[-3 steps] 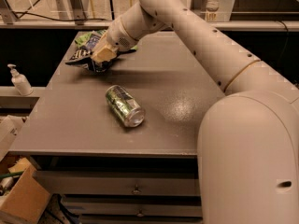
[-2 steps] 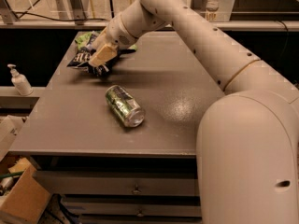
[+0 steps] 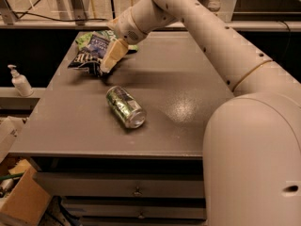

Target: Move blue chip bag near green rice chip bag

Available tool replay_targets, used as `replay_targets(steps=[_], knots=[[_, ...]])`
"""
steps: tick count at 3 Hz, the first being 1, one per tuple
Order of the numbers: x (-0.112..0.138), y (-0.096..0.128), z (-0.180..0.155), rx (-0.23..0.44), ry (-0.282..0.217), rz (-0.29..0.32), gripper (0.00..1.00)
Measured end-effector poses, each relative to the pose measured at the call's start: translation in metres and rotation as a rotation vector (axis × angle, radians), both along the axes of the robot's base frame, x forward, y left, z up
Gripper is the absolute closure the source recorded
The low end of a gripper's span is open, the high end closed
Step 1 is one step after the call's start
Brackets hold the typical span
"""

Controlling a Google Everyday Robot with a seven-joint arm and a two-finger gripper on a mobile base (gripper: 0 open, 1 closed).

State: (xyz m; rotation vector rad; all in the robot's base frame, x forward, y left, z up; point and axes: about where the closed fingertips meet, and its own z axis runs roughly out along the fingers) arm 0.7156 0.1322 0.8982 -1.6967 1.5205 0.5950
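Observation:
The blue chip bag [image 3: 92, 50] lies at the back left of the grey table [image 3: 188, 107], dark navy with white lettering. Its far edge overlaps the light green rice chip bag [image 3: 85, 36], which lies just behind it at the table's back edge. My gripper [image 3: 104, 65] reaches down from the right, and its tip is at the blue bag's near right corner, well above the tabletop. The gripper's cream cover [image 3: 114, 55] hides part of the blue bag's right side.
A shiny green metal can [image 3: 125, 107] lies on its side in the middle left of the table, in front of the gripper. A white pump bottle [image 3: 19, 81] stands on a ledge to the left. A cardboard box [image 3: 23, 201] sits on the floor at lower left.
The gripper has shifted slightly to the right at the blue bag's corner, and more of the bag's lettering shows. The can has not moved.

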Motion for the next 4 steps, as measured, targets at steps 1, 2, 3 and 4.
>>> replay_targets(steps=[1,2,3,4], knots=[[0.015,-0.039,0.007,-0.026,-0.021,-0.054,0.0],[0.034,-0.094,0.015,-0.062,-0.042,-0.134,0.0],[0.051,-0.151,0.028,-0.086,-0.07,-0.223,0.0],[0.051,-0.151,0.028,-0.086,-0.07,-0.222,0.0]])
